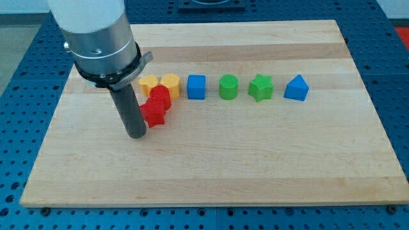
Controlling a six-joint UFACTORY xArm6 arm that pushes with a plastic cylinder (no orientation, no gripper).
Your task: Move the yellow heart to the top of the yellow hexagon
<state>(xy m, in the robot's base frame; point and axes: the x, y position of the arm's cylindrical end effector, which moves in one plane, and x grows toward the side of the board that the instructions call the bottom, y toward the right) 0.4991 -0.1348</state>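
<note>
Eight blocks sit on the wooden board point(255, 160). My tip point(137, 135), jawless and holding nothing, rests just left of the red star point(154, 114). Yellow heart point(148, 84), partly hidden, apparently touches the yellow hexagon point(170, 84).

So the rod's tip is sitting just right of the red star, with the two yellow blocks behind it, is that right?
Not quite: in the camera view my tip sits just left of the red star, not right. The yellow heart and yellow hexagon are indeed behind it.
</note>
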